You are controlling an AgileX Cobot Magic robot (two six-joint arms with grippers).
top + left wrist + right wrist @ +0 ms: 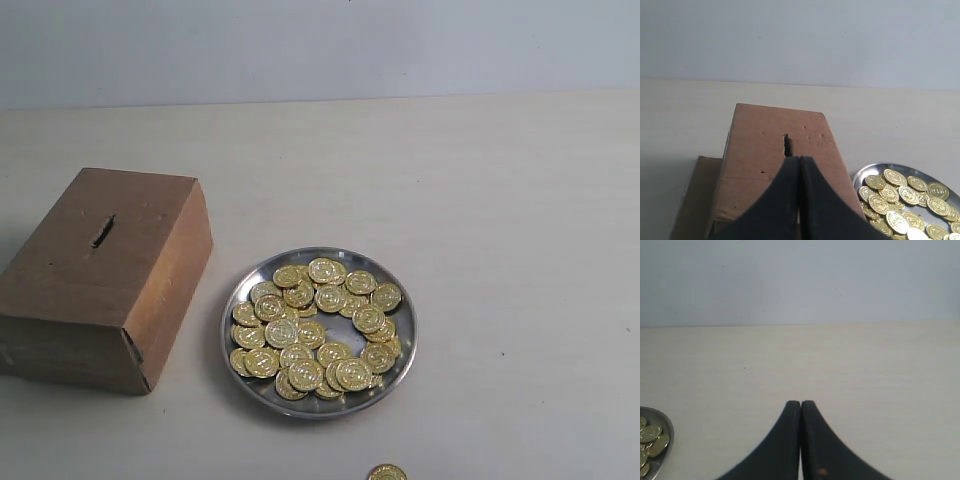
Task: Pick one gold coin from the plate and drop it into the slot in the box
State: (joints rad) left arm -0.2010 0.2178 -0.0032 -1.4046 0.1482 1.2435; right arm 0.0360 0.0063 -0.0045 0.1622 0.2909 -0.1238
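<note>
Two pincers shut, empty: left pincer faces box, right pincer near plate. Coins heaped beside box, likely for short carry; slot up for dropping.

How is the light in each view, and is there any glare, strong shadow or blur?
Exterior view: soft, even light; the plate shows only a mild sheen, the box a faint shadow, the coins sharp. Left wrist view: the shut left gripper is dark and soft, the slot clear. Right wrist view: the right gripper dark, the table evenly lit.
</note>
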